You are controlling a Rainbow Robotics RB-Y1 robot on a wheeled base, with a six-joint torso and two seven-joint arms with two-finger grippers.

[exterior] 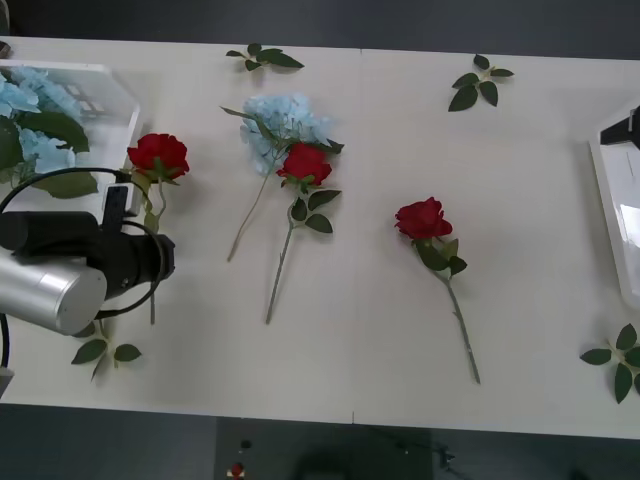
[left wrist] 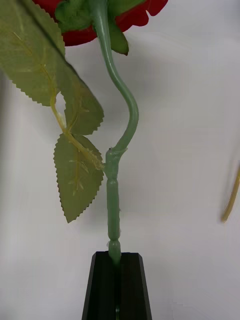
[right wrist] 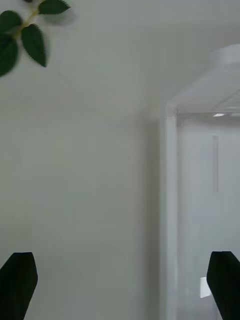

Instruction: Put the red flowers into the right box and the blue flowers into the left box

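My left gripper [left wrist: 117, 257] is shut on the green stem of a red flower [left wrist: 131, 115], whose bloom [exterior: 158, 155] sits just right of the left box [exterior: 118, 92]. That white tray holds several blue flowers [exterior: 30, 120]. At the table's middle a second red flower [exterior: 305, 163] lies across a pale-blue flower [exterior: 280, 118]. A third red flower [exterior: 422, 218] lies further right. The right box [exterior: 612, 205] shows at the right edge. My right gripper [right wrist: 121, 257] is open and holds nothing, over the table beside that box's rim [right wrist: 170, 200].
Loose green leaf sprigs lie at the back middle [exterior: 265, 58], back right [exterior: 480, 82], front right [exterior: 620, 362] and front left [exterior: 105, 350]. The left arm's silver body [exterior: 50, 285] covers the front-left table. Bare tabletop lies between the third rose and the right box.
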